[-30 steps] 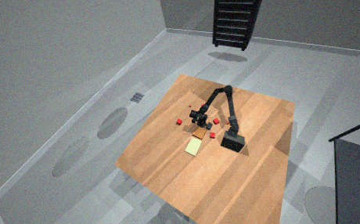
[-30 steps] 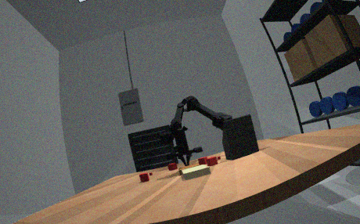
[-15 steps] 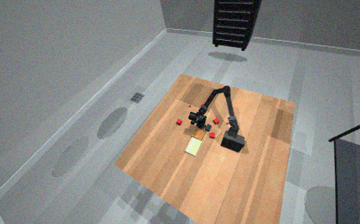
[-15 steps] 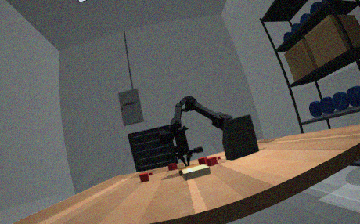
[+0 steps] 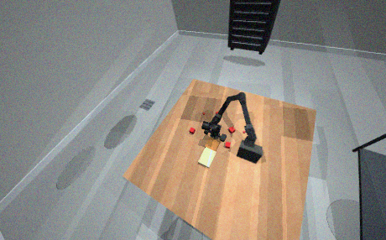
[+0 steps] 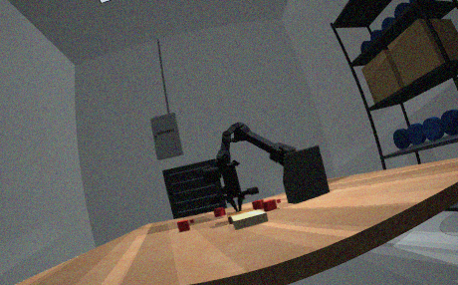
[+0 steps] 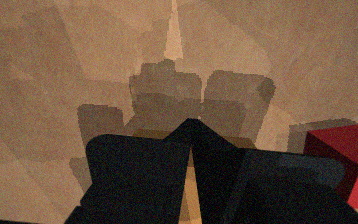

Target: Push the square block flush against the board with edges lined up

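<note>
Pale yellow board: flat on the wooden table
Orange-brown square block: against or just beside the board's end
Gripper: fingertips together, beyond the board's block end

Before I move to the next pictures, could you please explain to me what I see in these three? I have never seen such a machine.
The machine is one jointed black arm bolted to a dark box-shaped base. Its gripper, a two-fingered hand, points down and is shut, with nothing held.

The first picture looks down from high above. The second looks from beside the wooden table, near its surface. The third comes from the arm's wrist, so the big dark shapes there are its own fingers.

On the table lie a pale yellow piece and an orange-brown piece next to it, near the fingertips; I take these for the task's two parts. Several small red blocks are scattered around.
</note>
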`<state>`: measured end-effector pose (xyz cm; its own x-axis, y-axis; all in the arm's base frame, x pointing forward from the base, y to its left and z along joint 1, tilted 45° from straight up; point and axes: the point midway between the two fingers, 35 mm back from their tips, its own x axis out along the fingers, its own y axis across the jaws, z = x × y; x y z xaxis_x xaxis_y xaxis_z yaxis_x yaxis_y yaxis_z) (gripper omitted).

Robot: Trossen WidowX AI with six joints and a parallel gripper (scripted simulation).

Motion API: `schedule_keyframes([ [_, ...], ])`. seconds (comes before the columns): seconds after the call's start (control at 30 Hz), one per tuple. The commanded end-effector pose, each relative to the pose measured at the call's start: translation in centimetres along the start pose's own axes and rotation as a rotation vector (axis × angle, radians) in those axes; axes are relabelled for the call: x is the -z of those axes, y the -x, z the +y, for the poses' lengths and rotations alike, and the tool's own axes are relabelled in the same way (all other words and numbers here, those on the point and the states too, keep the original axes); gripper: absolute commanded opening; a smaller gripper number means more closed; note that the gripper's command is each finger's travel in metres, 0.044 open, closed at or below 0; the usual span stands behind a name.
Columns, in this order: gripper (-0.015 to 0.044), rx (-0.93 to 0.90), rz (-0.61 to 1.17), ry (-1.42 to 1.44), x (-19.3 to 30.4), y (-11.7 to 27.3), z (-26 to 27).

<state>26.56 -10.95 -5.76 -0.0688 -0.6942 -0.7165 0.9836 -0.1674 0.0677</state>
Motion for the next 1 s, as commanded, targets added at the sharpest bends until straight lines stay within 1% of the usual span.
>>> schedule_keyframes([
  [0.0,0.0,0.002,0.002,0.004,-0.5,-0.1,0.0],
  [0.9,0.0,0.002,-0.012,0.004,-4.6,-0.1,0.1],
  [0.97,0.0,0.006,-0.007,0.002,-4.1,0.7,0.2],
])
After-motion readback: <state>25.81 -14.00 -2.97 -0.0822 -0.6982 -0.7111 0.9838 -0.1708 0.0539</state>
